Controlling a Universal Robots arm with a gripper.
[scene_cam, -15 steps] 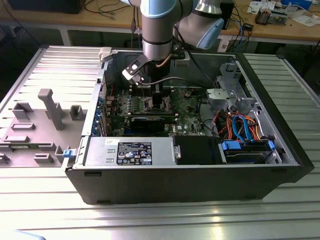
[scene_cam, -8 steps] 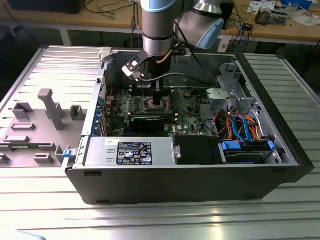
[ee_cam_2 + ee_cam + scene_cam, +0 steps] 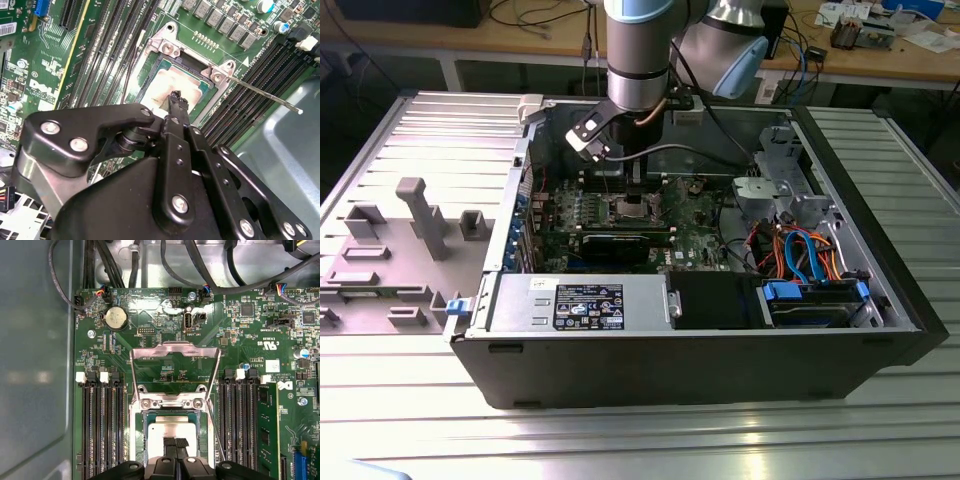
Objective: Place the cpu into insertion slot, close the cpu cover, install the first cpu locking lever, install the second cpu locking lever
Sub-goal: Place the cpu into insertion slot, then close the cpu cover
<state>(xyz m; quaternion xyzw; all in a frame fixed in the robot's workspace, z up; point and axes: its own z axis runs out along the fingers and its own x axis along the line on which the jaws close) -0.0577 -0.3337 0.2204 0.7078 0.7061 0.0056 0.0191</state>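
The cpu lies flat in the insertion slot on the green board, its dull silver top showing in both wrist views. The cpu cover stands open, tilted up away from the slot. One thin locking lever sticks out free beside the slot, and a darker lever runs along the other side. My gripper hangs just over the cpu's edge with its fingers pressed together and nothing between them. In the exterior view the gripper reaches down into the open computer case above the slot.
Long black memory slots flank the slot on both sides. A black graphics card lies near it. The case holds a power supply and a drive bay with blue and orange cables. Grey fixtures stand on the table at the exterior view's left.
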